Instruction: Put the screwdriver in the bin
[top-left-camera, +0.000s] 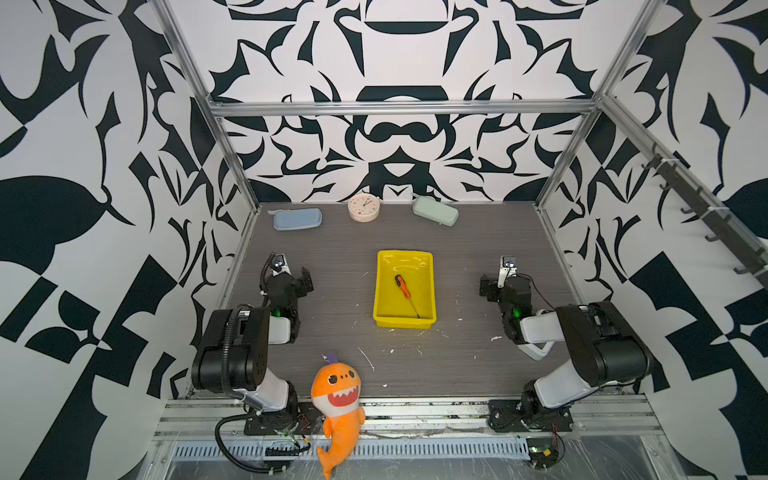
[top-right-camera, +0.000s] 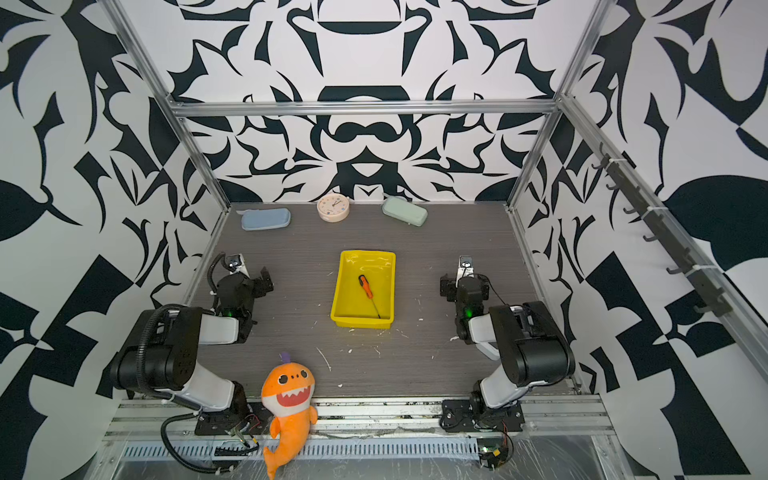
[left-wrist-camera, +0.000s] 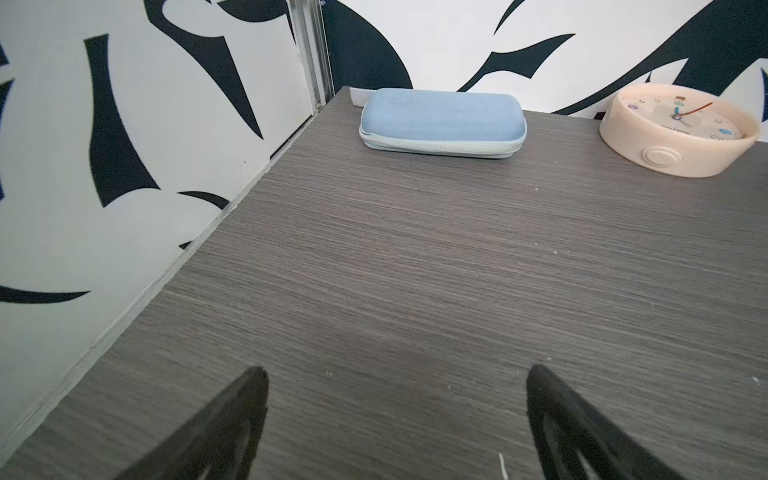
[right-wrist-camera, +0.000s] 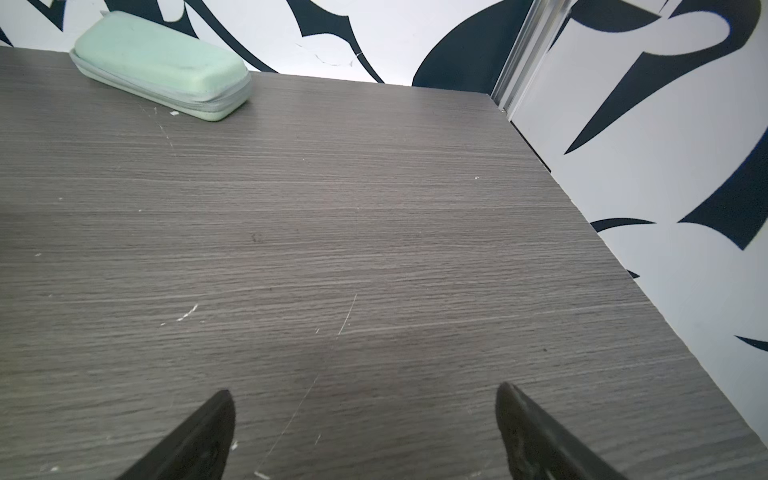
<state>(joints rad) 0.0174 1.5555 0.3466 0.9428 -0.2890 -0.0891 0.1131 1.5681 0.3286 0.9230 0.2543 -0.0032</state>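
Screwdriver: you see it lying in the bin, tip toward 5 o'clock
Left gripper: wide apart, empty
Right gripper: wide apart, empty

1. Bin: glossy yellow plastic, light glaring off its floor.
2. Screwdriver: smooth orange plastic-looking handle, thin dark metal shaft.
3. Worktop: matt grey wood-grain, scuffed with pale scratches.
4. Blue case, green case: matt cloth-like shell, woven zip band.
5. Clock: smooth cream plastic, slight sheen.
6. Plush shark: soft orange and white fabric.
7. Frame rail: brushed bare metal.
8. Left pincer, right pincer: matt black.
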